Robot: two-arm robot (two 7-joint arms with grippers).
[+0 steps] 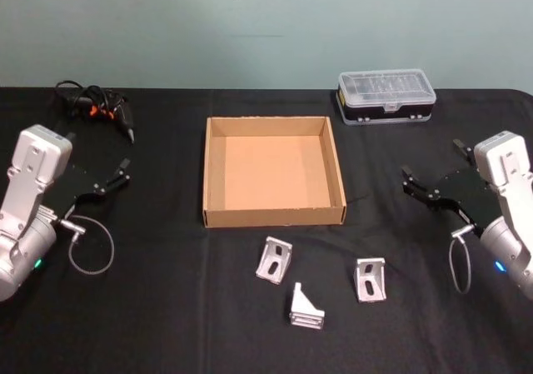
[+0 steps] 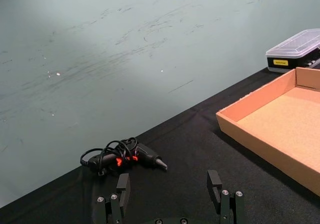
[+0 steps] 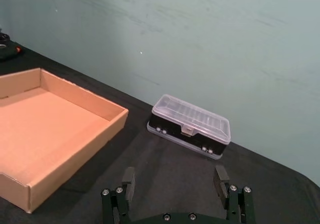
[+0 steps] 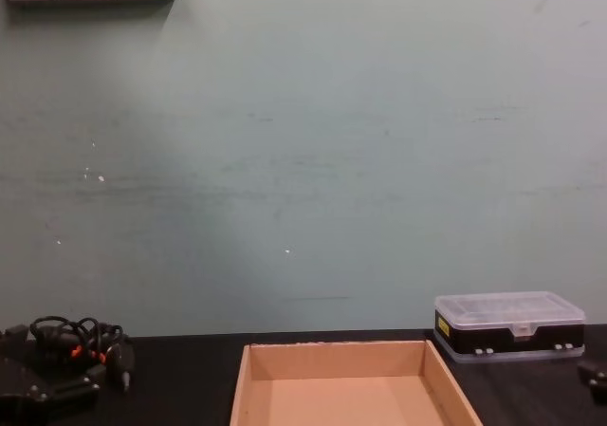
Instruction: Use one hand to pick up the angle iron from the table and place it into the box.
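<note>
Three silver angle irons lie on the black table [image 1: 166, 307] in front of the box: one on the left [image 1: 273, 260], one on the right [image 1: 371, 279], and one nearest me [image 1: 306, 307]. The tan cardboard box [image 1: 275, 217] sits mid-table with nothing in it; its walls also show in the wrist views [image 2: 250, 104] [image 3: 75, 149] and the chest view [image 4: 332, 348]. My left gripper [image 1: 98, 156] [image 2: 168, 181] hovers open at the table's left, well away from the irons. On the table's right my right gripper [image 1: 433, 162] [image 3: 175, 176] is open too, holding nothing.
A clear-lidded plastic case [image 1: 386, 96] [image 3: 190, 124] [image 4: 508, 324] stands behind the box to the right. A tangle of black cables with orange bits [image 1: 96, 107] [image 2: 122, 156] [image 4: 71, 345] lies at the back left. A pale green wall rises behind the table.
</note>
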